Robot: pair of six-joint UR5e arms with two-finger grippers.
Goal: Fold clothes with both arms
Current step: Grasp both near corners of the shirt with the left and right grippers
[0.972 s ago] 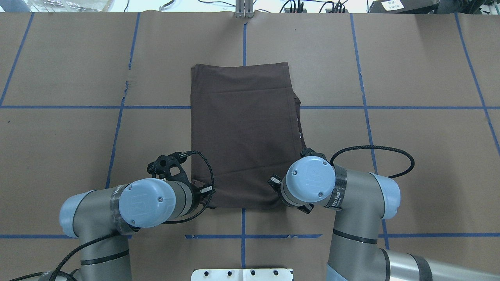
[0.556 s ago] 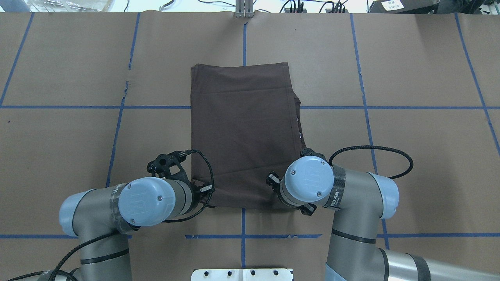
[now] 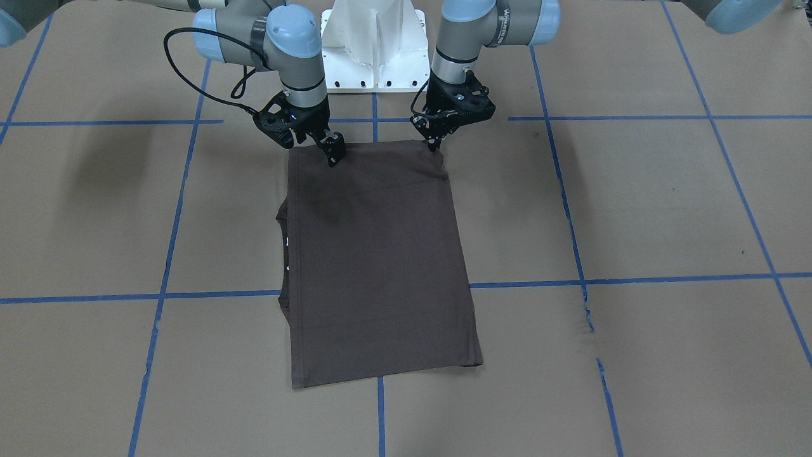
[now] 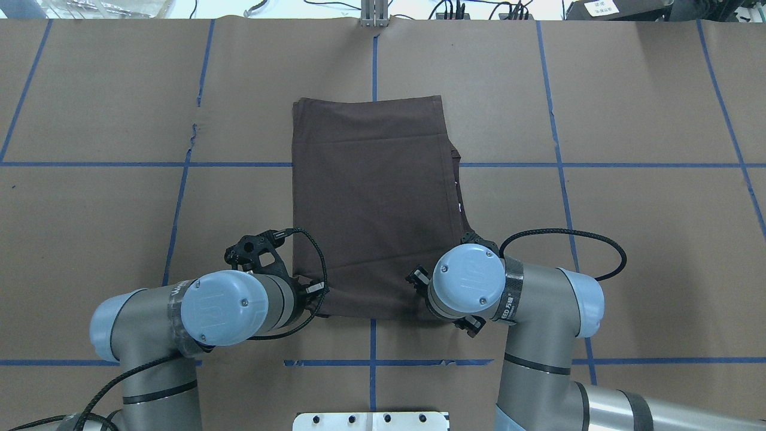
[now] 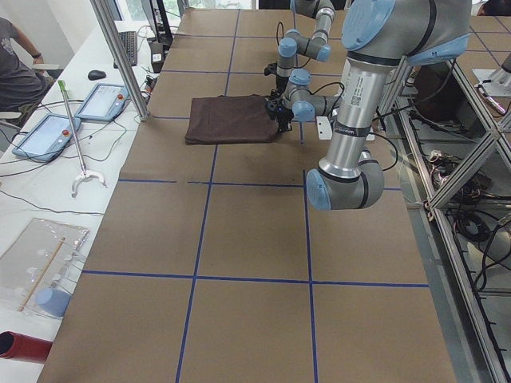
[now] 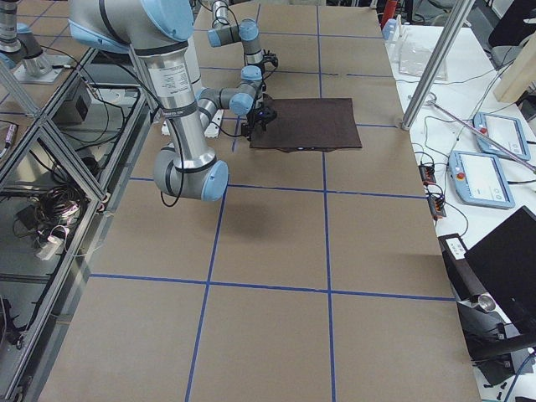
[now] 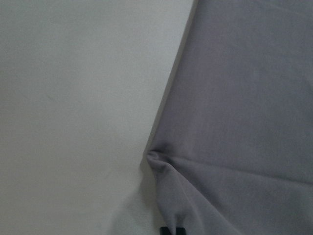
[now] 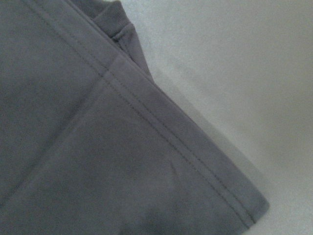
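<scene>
Front-facing view: the dark brown T-shirt (image 3: 380, 266) lies flat as a folded oblong in the middle of the paper-covered bench (image 3: 634, 209). A lower layer with small white tags peeks out along its left side. Both tools are down at the edge nearest the white pedestal (image 3: 374, 51). The left tool (image 3: 435, 147), on this view's right, has its fingers drawn together on the shirt's corner. The right tool (image 3: 333, 154) is wide open at the same edge, a little in from the other corner.

Overhead view: the left arm (image 4: 221, 308) and right arm (image 4: 473, 284) bend over the shirt's near corners, and their wrists hide the fingers. Blue tape lines (image 4: 119, 163) cross the bench.

Side views: the shirt lies far off, just beside the two wrists, and the grip is too small to judge.

Left wrist view: the cloth puckers into a fold that runs down to a black fingertip (image 7: 172, 230) at the bottom edge, with bare bench to the left.

Right wrist view: a stitched hem runs to a shirt corner lying flat on the bench.
</scene>
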